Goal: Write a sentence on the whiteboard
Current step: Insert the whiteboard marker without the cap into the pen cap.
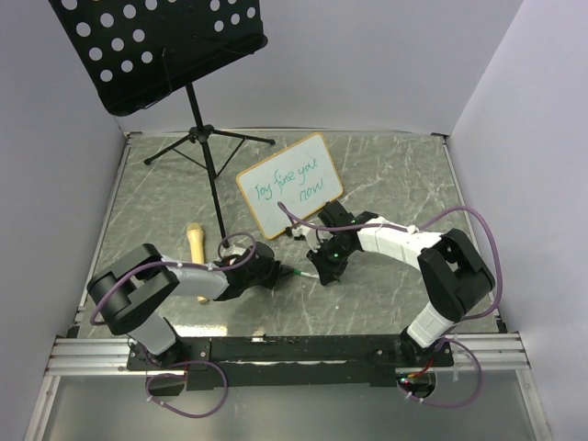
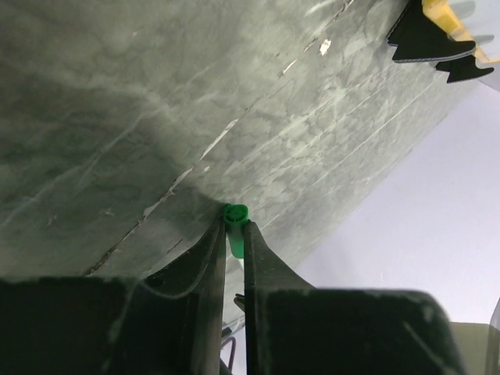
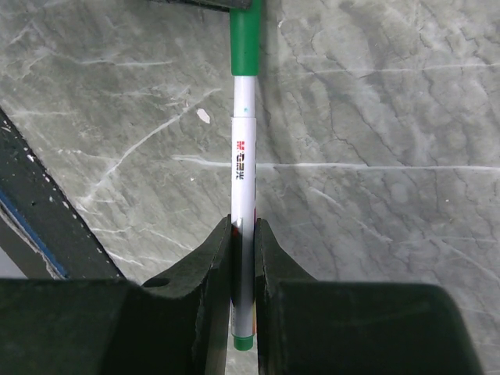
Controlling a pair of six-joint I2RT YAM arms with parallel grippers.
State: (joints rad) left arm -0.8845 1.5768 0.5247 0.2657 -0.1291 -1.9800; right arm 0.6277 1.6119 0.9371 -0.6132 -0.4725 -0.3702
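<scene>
The whiteboard (image 1: 289, 184), tan-framed, stands tilted at mid table with green handwriting on it; my right arm covers part of its lower edge. In front of it a white marker (image 3: 244, 156) with a green cap (image 3: 244, 39) lies level between my two grippers. My right gripper (image 3: 243, 234) is shut on the white barrel, and the barrel's green end sticks out behind its fingers. My left gripper (image 2: 235, 230) is shut on the green cap (image 2: 234, 223), meeting the right gripper (image 1: 323, 266) low over the table from the left (image 1: 280, 269).
A black perforated music stand (image 1: 165, 46) rises at the back left, its pole (image 1: 213, 184) and tripod legs (image 1: 207, 138) planted just left of the whiteboard. A light wooden-handled object (image 1: 196, 241) lies beside my left arm. White walls enclose the marble table (image 1: 404, 175).
</scene>
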